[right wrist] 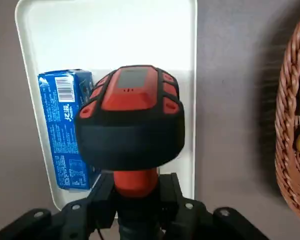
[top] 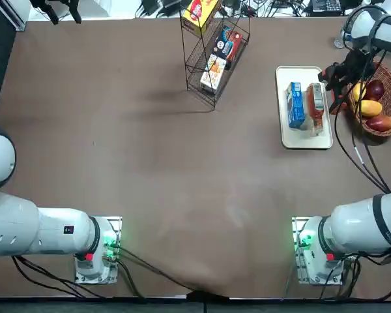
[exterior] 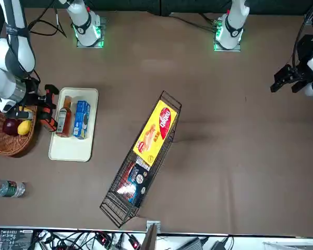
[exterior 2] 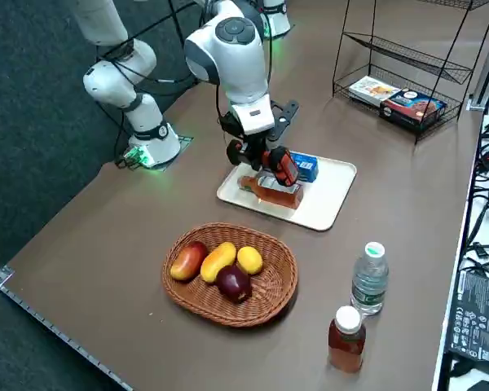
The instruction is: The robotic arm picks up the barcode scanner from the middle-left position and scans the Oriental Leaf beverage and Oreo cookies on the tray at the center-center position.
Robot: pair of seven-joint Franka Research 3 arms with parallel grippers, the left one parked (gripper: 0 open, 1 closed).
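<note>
"How far along is the job?"

"The pickup looks done: the right hand (right wrist: pixel 136 185) is closing its fingers around the red handle of the barcode scanner (right wrist: pixel 132 117), leaving no visible gap. The robotic arm (exterior 2: pixel 235 61) is holding it over the tray (right wrist: pixel 115 30), with its head hanging near the Oriental Leaf bottle (exterior 2: pixel 270 191)."

"So it's scanning the drink?"

"It's probably lining up for that, though nothing is showing whether either code has been read. The bottle is lying on its side on the tray, and the Oreo packet (right wrist: pixel 65 130) is resting beside it. I'd count both scans as left to confirm."

"What can you read?"

"The packet is turning a striped barcode (right wrist: pixel 65 89) upward, with white Chinese characters running down the blue; I'm not making out a brand. The bottle is wearing a white label, its print too small to read."

"And farther off?"

"A wicker basket (exterior 2: pixel 173 285) is holding fruit on the tabletop (exterior 2: pixel 367 187). Beyond the tray, a wire rack (exterior: pixel 113 208) is carrying a yellow box (exterior: pixel 155 133); its red badge is showing white lettering I can't read with certainty."
</note>
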